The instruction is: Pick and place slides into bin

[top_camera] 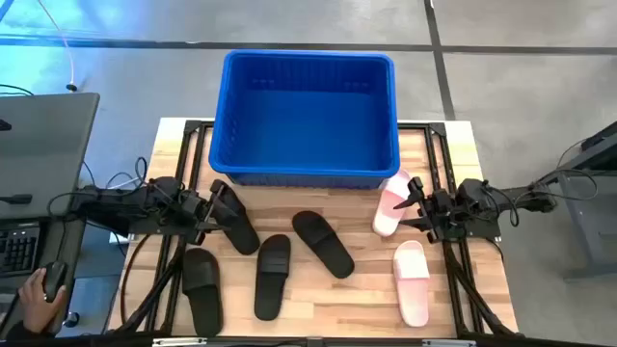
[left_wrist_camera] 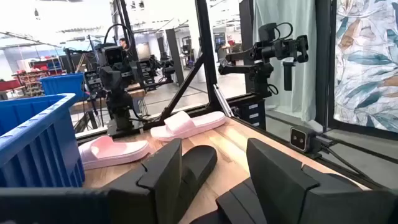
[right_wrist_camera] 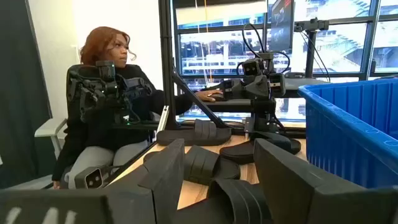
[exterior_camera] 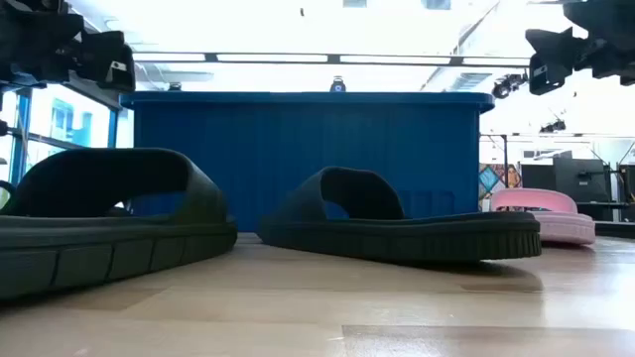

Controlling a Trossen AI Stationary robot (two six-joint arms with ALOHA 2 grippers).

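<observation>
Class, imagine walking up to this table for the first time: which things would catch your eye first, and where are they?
The large bright blue plastic bin dominates the table's far edge and looks empty. In front of it, four matte black slip-on slides lie scattered across the wooden table, with two light pink slides on the right side.

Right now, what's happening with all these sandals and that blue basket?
Two robot arms are set to put slides into the blue bin, which looks empty so far. All six slides lie on the table: four black slides and two pink slides. The left claw is open at a black slide near the bin; the right claw is open beside a pink slide. Neither holds anything. A person sits beside the table.
</observation>
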